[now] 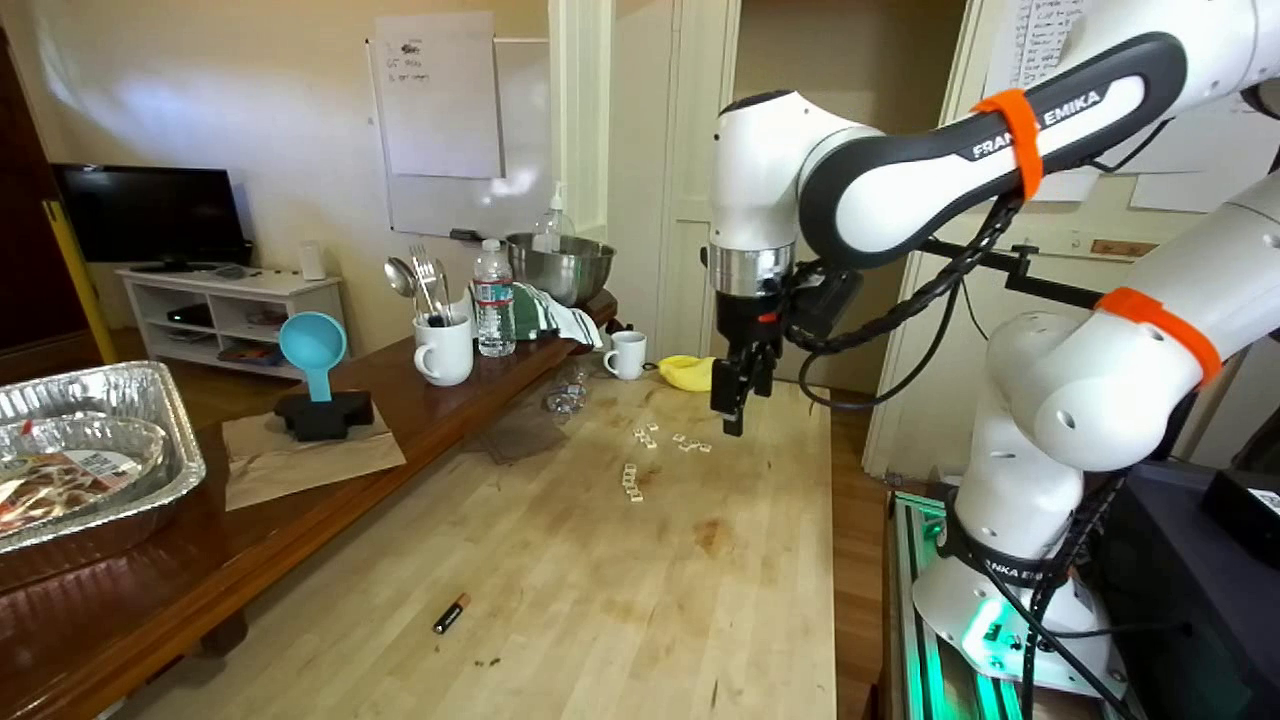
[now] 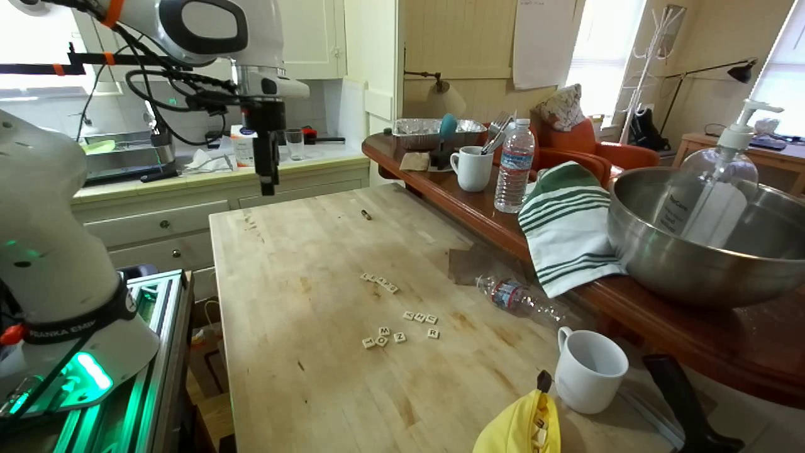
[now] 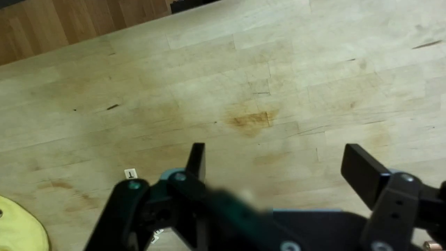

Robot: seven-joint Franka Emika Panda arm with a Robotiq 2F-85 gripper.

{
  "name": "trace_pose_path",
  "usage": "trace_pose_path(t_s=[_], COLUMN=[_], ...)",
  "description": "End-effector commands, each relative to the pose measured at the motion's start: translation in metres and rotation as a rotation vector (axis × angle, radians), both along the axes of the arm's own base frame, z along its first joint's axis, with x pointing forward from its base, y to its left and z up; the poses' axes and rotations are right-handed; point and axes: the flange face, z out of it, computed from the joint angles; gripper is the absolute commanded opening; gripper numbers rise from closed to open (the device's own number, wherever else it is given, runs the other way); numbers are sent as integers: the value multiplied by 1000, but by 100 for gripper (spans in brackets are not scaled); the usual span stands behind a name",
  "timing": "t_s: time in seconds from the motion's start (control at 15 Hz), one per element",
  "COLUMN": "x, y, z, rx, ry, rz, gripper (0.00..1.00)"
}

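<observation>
My gripper (image 3: 275,153) is open and empty, its two black fingers wide apart over the wooden table (image 3: 209,76). In both exterior views the gripper (image 1: 745,405) (image 2: 268,185) hangs well above the tabletop, touching nothing. Several small white letter tiles (image 1: 632,483) (image 2: 378,283) lie on the table in loose groups. A tile marked T (image 3: 131,173) shows left of the fingers in the wrist view. A black and copper battery (image 1: 451,613) (image 2: 366,215) lies apart from them. A yellow zip pouch (image 1: 687,373) (image 2: 519,428) (image 3: 21,226) lies at one end, open, with tiles inside.
A white mug (image 1: 627,355) (image 2: 591,371) and a plastic bottle on its side (image 2: 516,299) are near the pouch. A raised wooden ledge (image 1: 395,460) carries foil trays (image 1: 170,420), a blue scoop (image 1: 313,345), a cutlery mug (image 1: 447,352), a water bottle (image 1: 494,300), a towel (image 2: 569,226) and a metal bowl (image 2: 635,245).
</observation>
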Motion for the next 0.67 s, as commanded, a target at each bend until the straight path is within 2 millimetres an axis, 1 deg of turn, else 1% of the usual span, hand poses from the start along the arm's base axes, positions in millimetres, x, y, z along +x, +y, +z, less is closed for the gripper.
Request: trace_pose_path(t_s=[0.0,0.2,0.4,0.47,0.6], x=[28,43,58,47,52], y=[-13,-29,-48,-43,-52], z=[-36,-66,-88,-72,-84], rx=[72,136,177,141,157], ry=[-16,-3,32,12,32], rz=[63,157,238,197,219], gripper=[100,100,100,100,100])
